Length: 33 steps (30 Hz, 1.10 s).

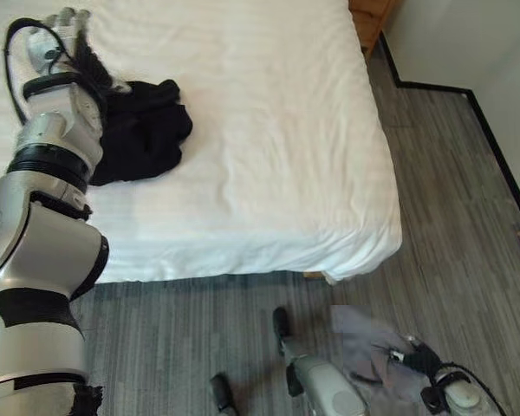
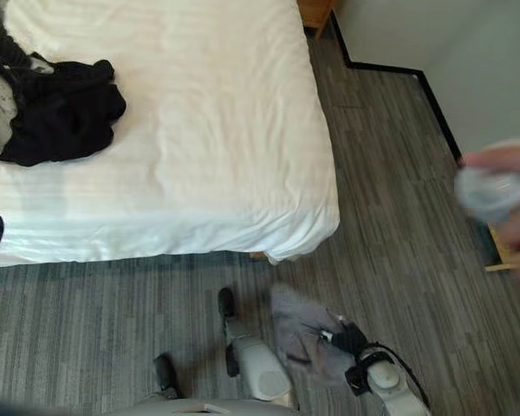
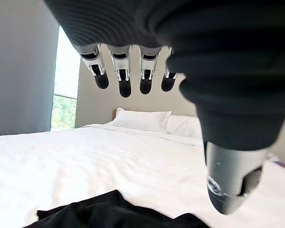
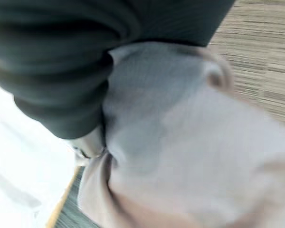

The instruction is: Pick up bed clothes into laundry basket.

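Observation:
A black garment (image 1: 143,130) lies crumpled on the white bed (image 1: 269,147), near its left side. My left hand (image 1: 65,30) hovers over the garment's far edge with straight fingers (image 3: 124,80), open and holding nothing; the black cloth (image 3: 109,213) shows just below them. Low over the floor at the foot of the bed, my right hand (image 2: 357,345) is shut on a grey cloth (image 2: 299,334), which hangs bunched from it. Up close, that grey cloth (image 4: 180,142) bulges out from under the hand's dark cover.
Grey plank floor (image 1: 451,225) runs along the bed's near and right sides. A wooden bedside unit (image 1: 373,17) stands at the far corner by the wall. Two pillows (image 3: 147,119) lie at the bed's head. A person's hand (image 2: 503,195) holding something grey enters at the right.

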{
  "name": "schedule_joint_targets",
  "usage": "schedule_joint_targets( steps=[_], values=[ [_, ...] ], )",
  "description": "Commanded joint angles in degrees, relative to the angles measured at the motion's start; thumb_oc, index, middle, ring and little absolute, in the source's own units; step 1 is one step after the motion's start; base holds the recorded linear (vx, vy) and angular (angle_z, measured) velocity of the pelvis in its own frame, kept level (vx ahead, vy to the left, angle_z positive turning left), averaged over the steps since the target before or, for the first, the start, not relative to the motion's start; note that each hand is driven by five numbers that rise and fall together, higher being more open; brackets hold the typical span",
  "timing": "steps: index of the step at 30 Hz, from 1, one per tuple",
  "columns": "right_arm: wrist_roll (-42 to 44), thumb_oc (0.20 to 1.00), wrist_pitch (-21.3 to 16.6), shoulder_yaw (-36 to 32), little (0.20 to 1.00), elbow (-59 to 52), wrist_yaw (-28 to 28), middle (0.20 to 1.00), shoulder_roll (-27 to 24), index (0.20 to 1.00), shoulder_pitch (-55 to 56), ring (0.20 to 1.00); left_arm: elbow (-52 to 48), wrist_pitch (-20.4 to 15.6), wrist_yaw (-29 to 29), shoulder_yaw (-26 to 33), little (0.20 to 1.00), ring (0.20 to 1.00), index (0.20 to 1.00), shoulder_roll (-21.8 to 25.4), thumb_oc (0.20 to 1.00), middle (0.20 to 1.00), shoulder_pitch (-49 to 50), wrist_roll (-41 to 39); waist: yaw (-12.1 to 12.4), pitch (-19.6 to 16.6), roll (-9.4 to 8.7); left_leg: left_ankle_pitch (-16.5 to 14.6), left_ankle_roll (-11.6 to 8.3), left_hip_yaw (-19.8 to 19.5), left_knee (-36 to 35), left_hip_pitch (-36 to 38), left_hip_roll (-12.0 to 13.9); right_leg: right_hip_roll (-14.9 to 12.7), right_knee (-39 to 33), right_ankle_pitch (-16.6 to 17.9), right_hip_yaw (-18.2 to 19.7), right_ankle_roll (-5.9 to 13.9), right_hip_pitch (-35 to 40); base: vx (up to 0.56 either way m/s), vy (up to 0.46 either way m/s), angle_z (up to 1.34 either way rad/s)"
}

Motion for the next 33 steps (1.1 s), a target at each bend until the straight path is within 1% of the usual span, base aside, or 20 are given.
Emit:
schedule_joint_targets(
  steps=[1,2,3,5,8,13,14,15,17,22,23,24,25,26,27,28,29,30,31,33],
  values=[
    [3.02,0.2,-2.66,-2.93,0.2,-1.19,-1.06,0.2,-2.33,0.2,-1.79,0.2,3.52,0.46,0.43,-1.53,1.0,1.0,1.0,4.49,1.0,1.0,-5.98,4.15,-0.06,3.97,-0.92,5.0,0.49,-4.05,0.26,-5.24,2.51,-1.12,0.75,-5.78,-1.25,8.84,5.35,-0.07,-0.005,-0.18],
    [3.02,0.2,-2.66,-2.93,0.2,-1.2,-1.06,0.2,-2.29,0.2,-1.79,0.2,3.55,0.45,0.42,-1.61,1.0,1.0,1.0,4.47,1.0,1.0,-6.05,4.14,-0.06,3.93,-0.95,5.01,0.49,-4.05,0.26,-5.3,2.51,-1.12,0.75,-5.78,-1.25,8.84,5.3,-0.02,0.013,-0.13],
    [2.67,0.2,-2.8,-3.37,0.2,-1.61,-0.89,0.2,-2.14,0.2,-0.27,0.2,5.63,1.47,-0.6,-4.15,1.0,1.0,1.0,5.31,1.0,1.0,-7.07,7.24,-0.92,4.4,-1.66,5.17,0.39,-3.69,0.26,-6.74,2.77,-1.17,0.75,-5.27,-1.37,9.14,3.71,-0.03,0.018,-0.15],
    [2.33,0.2,-2.89,-3.72,0.2,-1.66,-1.22,0.2,-2.66,0.2,-0.23,0.2,6.07,1.59,-1.88,-4.81,1.0,1.0,1.0,4.98,1.0,1.0,-7.0,7.96,-1.39,5.21,-1.96,5.47,0.49,-3.69,0.26,-8.27,2.45,-1.16,0.75,-4.71,-1.26,9.26,2.17,-0.05,0.043,-0.06],
    [3.17,0.2,-3.21,-4.37,0.2,0.04,-2.41,0.2,-3.04,0.2,-1.44,0.2,5.69,1.02,-1.99,-5.91,1.0,1.0,1.0,5.93,1.0,1.0,-8.83,7.55,-2.25,6.67,-2.8,5.56,1.07,-2.62,1.74,-11.28,1.43,-1.3,0.75,-3.63,-0.05,9.32,-0.8,-0.08,0.057,0.02],
    [4.09,0.2,-3.52,-5.52,0.2,0.02,-3.4,0.2,-2.88,0.2,-2.77,0.2,6.46,-0.69,-4.28,-7.46,1.0,1.0,1.0,6.61,1.0,1.0,-9.61,5.17,-3.72,7.2,-2.93,3.99,1.61,-2.19,6.12,-17.37,1.15,-2.38,0.75,-1.97,0.65,9.72,-4.77,-0.06,0.038,-0.15],
    [3.98,0.2,-3.47,-5.52,0.2,-0.42,-3.54,0.2,-2.73,0.2,-2.92,0.2,7.25,-0.89,-5.53,-7.14,0.47,0.47,0.47,6.43,0.47,0.47,-8.94,4.25,-4.12,7.18,-2.75,3.6,1.76,-2.25,7.08,-18.58,0.97,-2.58,0.75,-1.73,0.6,9.84,-5.53,0.07,0.094,0.0],
    [3.94,0.2,-3.31,-5.21,0.2,-0.75,-3.31,0.2,-2.27,0.2,-2.75,0.2,7.44,-1.13,-6.12,-6.86,0.2,0.2,0.2,6.37,0.2,0.2,-8.72,3.47,-3.99,7.11,-1.88,1.33,1.66,-3.06,7.85,-18.78,1.33,-2.21,0.75,-2.81,0.79,10.35,-5.44,0.08,0.086,0.0],
    [3.26,0.2,-3.24,-3.44,0.2,-1.44,-2.08,0.2,-1.68,0.2,-1.97,0.2,7.88,-1.55,-7.26,-6.11,0.2,0.2,0.2,5.48,0.2,0.2,-5.64,4.0,-4.9,6.34,-2.07,0.23,1.73,-2.81,9.87,-20.35,1.43,-2.24,0.78,-2.73,1.09,10.37,-6.23,0.05,0.086,-0.03],
    [1.6,0.2,-2.73,-2.26,0.2,-1.7,-1.33,0.2,-2.28,0.2,-1.02,0.2,7.35,-1.4,-8.53,-5.46,0.2,0.2,0.2,2.71,0.2,0.2,-2.29,5.68,-5.16,5.32,-1.84,-0.72,2.03,-3.04,10.36,-19.61,1.41,-2.57,0.87,-3.02,1.46,10.55,-5.45,0.02,0.037,-0.04],
    [1.36,0.2,-2.82,-1.67,0.2,-0.86,-1.54,0.2,-3.42,0.2,-1.94,0.2,3.15,-1.55,-7.32,-8.0,0.2,0.2,0.2,-1.55,0.2,0.2,-3.3,8.74,-4.92,5.04,-1.21,-0.85,2.04,-3.66,10.24,-18.73,1.21,-2.86,0.95,-3.41,0.94,10.58,-4.38,0.0,0.0,0.0],
    [1.37,0.2,-2.84,-1.69,0.2,-0.83,-1.54,0.2,-3.4,0.2,-1.95,0.2,3.14,-1.53,-7.33,-8.02,0.2,0.2,0.2,-1.58,0.2,0.2,-3.33,8.75,-4.89,5.11,-1.22,-0.85,2.04,-3.67,10.23,-18.67,1.21,-2.86,0.95,-3.42,0.92,10.58,-4.33,-0.07,-0.042,0.01],
    [0.95,0.2,-2.99,-1.32,0.2,-0.39,-1.98,0.2,-4.04,0.2,-2.79,0.2,0.41,-1.71,-6.39,-8.82,0.2,0.2,0.2,-4.08,0.2,0.2,-3.95,10.26,-4.66,5.35,-1.58,1.01,2.18,-3.54,10.3,-18.98,0.63,-3.67,1.09,-2.5,0.39,10.15,-4.36,0.01,-0.008,0.09],
    [0.95,0.2,-2.99,-1.3,0.2,-0.31,-1.99,0.2,-3.98,0.2,-2.78,0.2,0.39,-1.7,-6.43,-8.9,0.2,0.2,0.2,-4.11,0.2,0.2,-3.95,10.26,-4.35,5.21,-0.88,-0.75,1.98,-4.2,10.03,-18.19,1.03,-3.16,0.99,-3.69,0.41,10.56,-3.66,-0.07,-0.062,0.14],
    [0.19,0.2,-3.19,-0.92,0.2,-0.08,-2.42,0.2,-4.48,0.2,-3.52,0.2,-2.04,-1.93,-6.0,-9.28,0.2,0.2,0.2,-6.07,0.2,0.2,-3.93,11.33,-4.04,5.46,-1.2,0.99,2.23,-4.06,10.11,-18.33,0.44,-3.95,1.15,-2.79,-0.13,10.12,-3.42,0.03,-0.037,0.16],
    [0.13,0.2,-3.57,-1.24,0.2,0.24,-3.49,0.2,-4.21,0.2,-4.51,0.2,-10.26,-2.39,-5.04,-7.14,0.2,0.2,0.2,-8.2,0.2,0.2,-2.15,10.85,-2.61,6.09,-0.44,0.96,2.31,-4.91,9.58,-16.6,0.15,-4.27,1.21,-3.39,-1.07,10.03,-1.53,-0.04,-0.098,0.12],
    [-0.24,0.2,-3.98,-2.64,0.2,0.37,-4.35,0.2,-3.27,0.2,-4.8,0.2,-23.9,-4.16,-4.25,-1.46,0.2,0.2,0.2,-6.42,0.2,0.2,2.64,5.96,-0.33,6.6,0.4,1.24,2.39,-5.82,8.3,-14.62,-0.23,-4.68,1.2,-3.99,-2.2,10.08,0.4,0.06,-0.061,0.21],
    [-0.33,0.2,-4.09,-3.65,0.2,0.09,-4.62,0.2,-2.9,0.2,-4.5,0.2,-32.09,-4.69,-4.55,3.25,0.2,0.2,0.2,-4.94,0.2,0.2,8.0,3.87,0.89,6.91,1.1,1.49,2.43,-6.44,7.28,-12.97,-0.45,-4.93,1.25,-4.42,-3.03,10.06,1.92,0.09,-0.038,0.21],
    [-1.39,0.2,-3.98,-5.6,0.2,-2.32,-4.17,0.2,-2.19,0.2,-3.19,0.2,-41.69,-6.49,-5.15,9.89,0.2,0.2,0.2,-3.43,0.2,0.2,18.28,1.06,3.19,6.97,1.74,1.72,2.5,-7.19,5.26,-10.0,-0.79,-5.29,1.39,-5.26,-3.92,9.81,4.29,0.09,-0.008,0.39],
    [-1.45,0.2,-4.19,-8.78,0.2,-7.39,-3.51,0.2,-2.65,0.2,-0.8,0.2,-50.1,-8.9,-6.88,20.15,0.2,0.2,0.2,-3.24,0.2,0.2,34.74,-4.68,5.08,6.43,2.88,2.33,2.54,-7.47,3.13,-6.48,-1.31,-5.65,1.68,-6.24,-4.67,9.38,6.87,0.11,0.042,0.38]
  ],
)
